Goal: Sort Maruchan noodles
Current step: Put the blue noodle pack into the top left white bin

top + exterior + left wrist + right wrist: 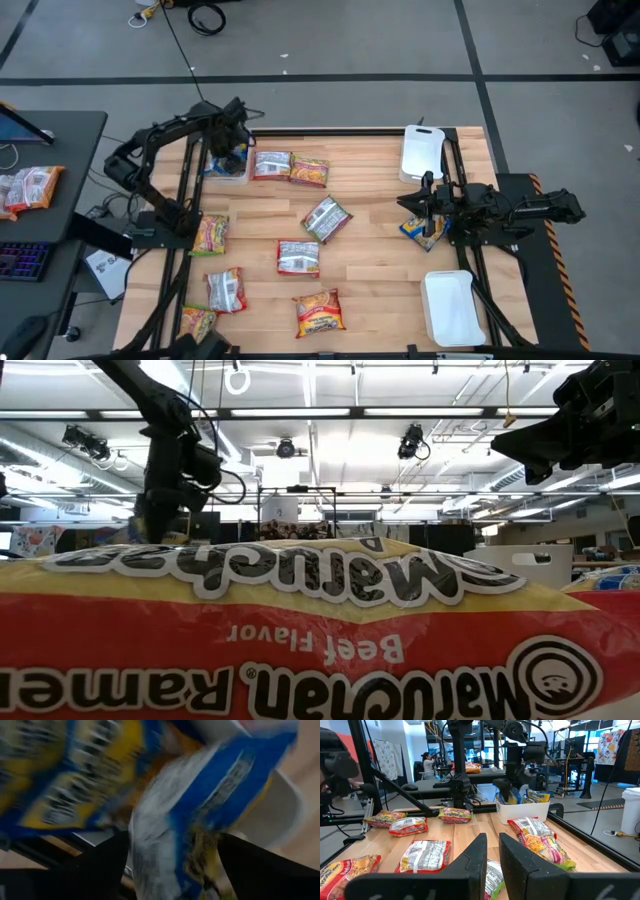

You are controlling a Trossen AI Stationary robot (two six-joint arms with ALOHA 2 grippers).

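Observation:
My left gripper (232, 152) points down over a white tray (241, 179) at the table's far left. It is open, with a blue-yellow noodle packet (210, 805) between its fingers. More blue-yellow packets (536, 796) lie in that tray (520, 815). Silver (327, 218), orange-red (320, 312) and yellow-green (210, 233) packets lie flat on the wooden table. My right gripper (425, 205) waits level at the right, its fingers (475, 855) nearly together with nothing between them. A blue-yellow packet (418, 232) lies below it. My left gripper's open fingers (100, 865) come from above and stand on either side of the crumpled end (165, 850) of the blue-yellow packet. Whether they touch it I cannot tell. The packet sits in the tray among the other blue-yellow ones.
Two more white trays stand on the right, one far (422, 152) and one near (450, 305). An orange-red packet (300, 630) fills the low view right in front of the camera. A desk with more packets (30, 185) stands beyond the table's left edge.

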